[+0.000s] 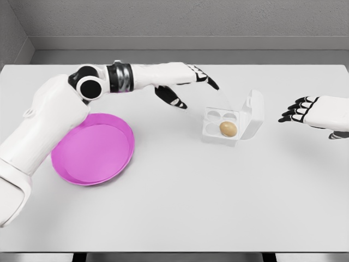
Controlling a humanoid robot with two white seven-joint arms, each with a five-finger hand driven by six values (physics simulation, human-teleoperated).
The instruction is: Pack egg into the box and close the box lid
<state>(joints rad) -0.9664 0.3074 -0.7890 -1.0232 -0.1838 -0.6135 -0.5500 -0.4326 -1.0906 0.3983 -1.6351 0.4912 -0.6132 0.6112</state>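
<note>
Egg [228, 129] sits in the box's [221, 126] near-right cup with the lid [254, 113] standing up on the right side, farther from my empty, loosely spread right hand [299, 112] than my open left hand [188, 84] up-left.

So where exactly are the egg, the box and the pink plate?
egg [228, 129]: head view, middle of its shell.
box [254, 115]: head view, on the raised lid.
plate [130, 143]: head view, on its right rim.

Open table around the box [221, 130]; its raised lid [253, 113] walls the right side.
</note>
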